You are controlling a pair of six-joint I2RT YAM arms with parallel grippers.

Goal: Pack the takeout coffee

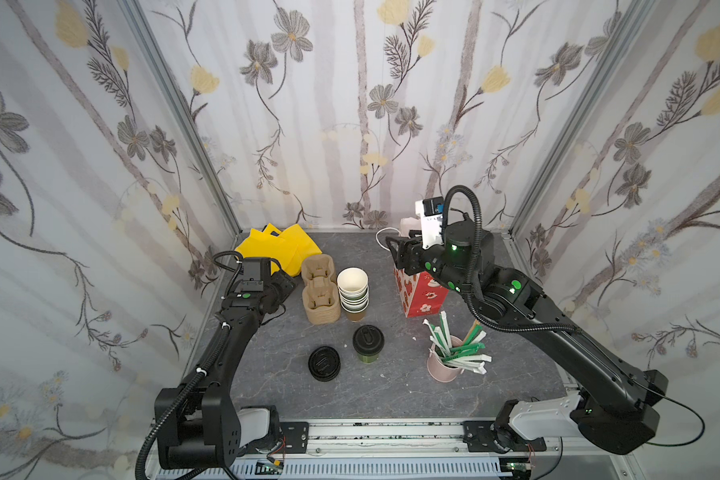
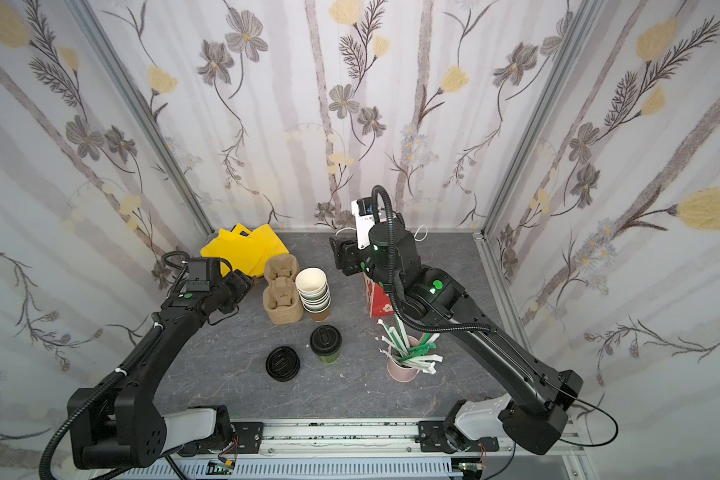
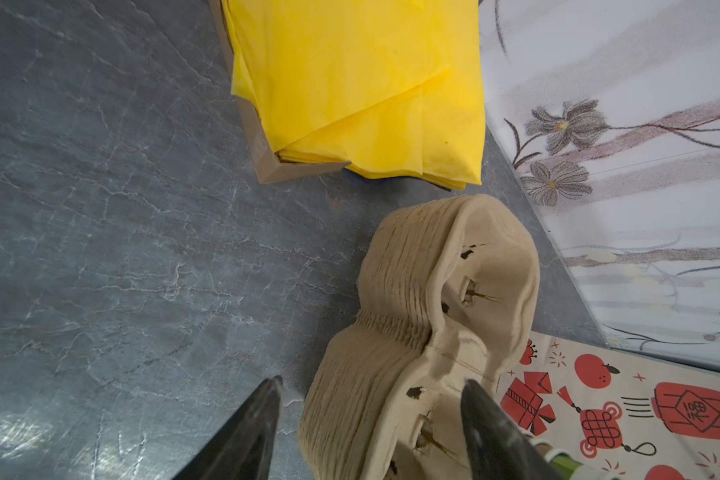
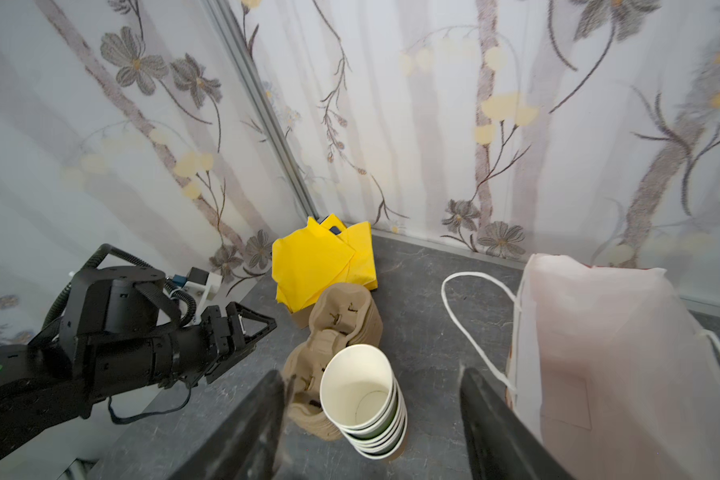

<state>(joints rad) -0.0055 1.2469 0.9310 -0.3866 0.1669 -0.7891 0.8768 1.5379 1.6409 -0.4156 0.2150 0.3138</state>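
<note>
The small olive-green paper cup with black sip lid [image 1: 367, 345] stood upright on the grey stone-look table [image 1: 391, 399], just beside a pile of black lids [image 1: 324, 364]. The left gripper [image 3: 371, 380] and right gripper [image 4: 373, 374] hung wide-jawed and empty, well apart from it.

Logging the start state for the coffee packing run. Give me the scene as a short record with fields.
coffee: lidded green cup, upright, front centre, not held
bag: red paper bag, standing open at the back right
left gripper: open, empty, beside the carrier tray stack
right gripper: open, empty, raised by the bag's top
other: loose black lids, nested cups, yellow napkins, pink cup of stirrers
</note>
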